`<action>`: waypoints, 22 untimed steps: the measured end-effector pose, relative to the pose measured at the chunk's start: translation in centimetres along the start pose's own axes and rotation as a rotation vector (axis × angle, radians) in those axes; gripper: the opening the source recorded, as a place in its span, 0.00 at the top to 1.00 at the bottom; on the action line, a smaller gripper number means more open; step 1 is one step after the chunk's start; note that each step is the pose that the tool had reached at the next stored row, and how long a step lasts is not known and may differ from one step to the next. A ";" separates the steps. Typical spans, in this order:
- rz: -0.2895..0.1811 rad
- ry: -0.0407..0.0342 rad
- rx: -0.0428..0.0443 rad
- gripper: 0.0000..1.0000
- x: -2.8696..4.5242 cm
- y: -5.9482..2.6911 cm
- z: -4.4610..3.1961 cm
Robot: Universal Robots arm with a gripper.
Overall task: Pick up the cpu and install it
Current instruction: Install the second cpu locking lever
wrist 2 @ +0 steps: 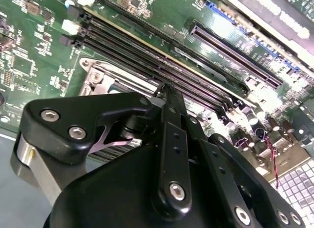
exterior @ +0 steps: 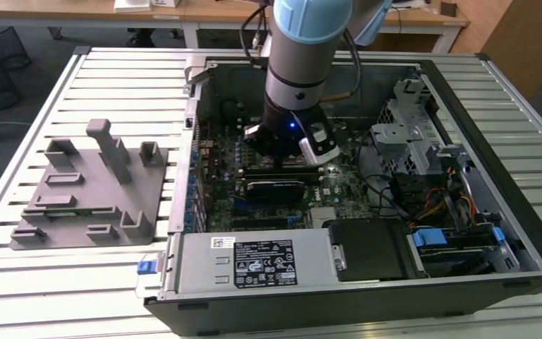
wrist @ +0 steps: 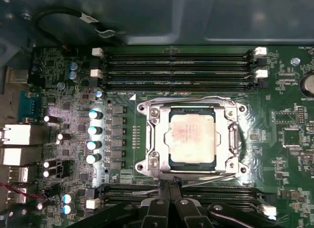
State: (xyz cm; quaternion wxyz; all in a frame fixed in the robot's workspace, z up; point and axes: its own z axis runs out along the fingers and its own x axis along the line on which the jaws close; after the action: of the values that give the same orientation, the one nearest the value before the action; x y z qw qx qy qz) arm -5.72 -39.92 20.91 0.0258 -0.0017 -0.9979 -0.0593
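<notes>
The cpu (wrist: pixel 192 136) sits flat inside the motherboard socket (wrist: pixel 191 138), its pale metal top facing up and marked with dull smudges, framed on all sides by the socket's silvery metal frame with a screw at each corner. I am not holding it: my gripper (wrist: pixel 168 186) hangs just beside the socket's edge, over the memory slots (wrist: pixel 179 193) on that side, and my fingertips are pressed together with nothing between them. In the second wrist view my gripper (wrist 2: pixel 164 88) tapers to that same closed tip above the long dark slots (wrist 2: pixel 147 51), with part of the socket frame (wrist 2: pixel 95 78) just beyond my black linkage.

A second bank of memory slots (wrist: pixel 179 71) runs along the far side of the socket, and a row of blue-topped capacitors (wrist: pixel 94 137) stands on the green motherboard (wrist: pixel 289 179) near it.

In the exterior view my arm (exterior: pixel 301 78) reaches down into the open computer case (exterior: pixel 459 282), which lies on a slatted white table (exterior: pixel 111 78). A grey plastic fixture (exterior: pixel 92 191) stands on the table at the exterior view's left, well apart from the case.
</notes>
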 end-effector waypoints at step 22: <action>-0.005 0.0006 -0.0979 0.89 1.23 -2.02 0.41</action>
State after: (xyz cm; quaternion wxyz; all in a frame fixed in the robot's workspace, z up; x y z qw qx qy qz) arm -6.99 -41.87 20.33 0.0258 -0.0005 -0.9938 -0.1081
